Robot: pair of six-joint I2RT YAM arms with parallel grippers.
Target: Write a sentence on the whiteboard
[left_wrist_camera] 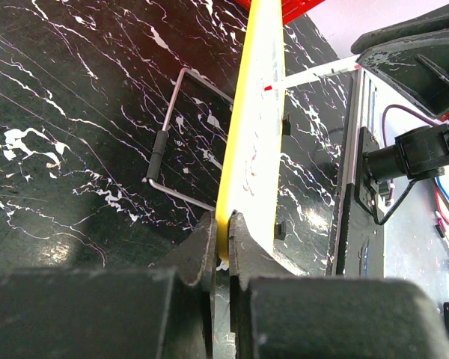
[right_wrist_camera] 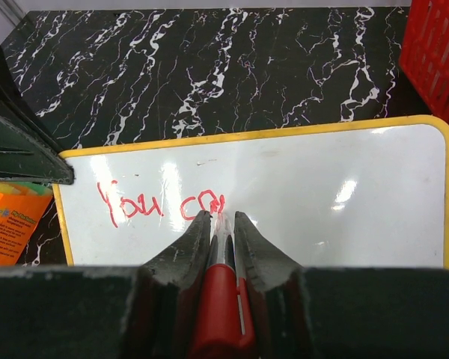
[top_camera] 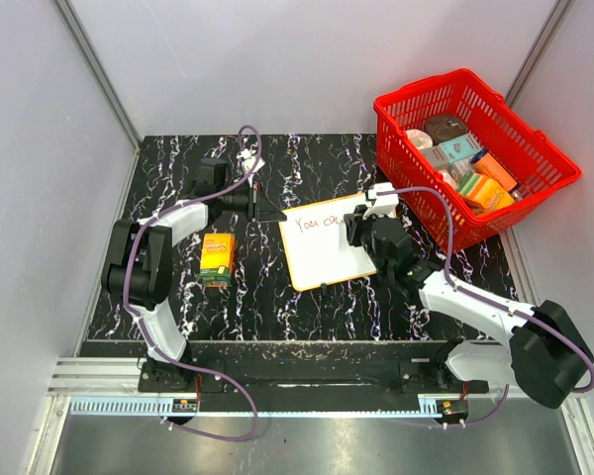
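Observation:
The whiteboard [top_camera: 322,245] stands tilted mid-table, white with a yellow rim. My left gripper [top_camera: 274,216] is shut on its left edge; in the left wrist view the jaws pinch the yellow rim [left_wrist_camera: 223,239]. My right gripper [top_camera: 348,230] is shut on a red marker [right_wrist_camera: 223,299], tip on the whiteboard [right_wrist_camera: 299,194]. The sentence [right_wrist_camera: 161,206] reads "You ca" in red, with a further stroke starting at the marker tip. The marker's tip is partly hidden between the fingers.
A red basket [top_camera: 475,148] with several packaged items stands at the back right, close to the board's right end. An orange package [top_camera: 217,259] lies left of the board, also in the right wrist view [right_wrist_camera: 7,224]. A wire stand props the board up on the black marble table.

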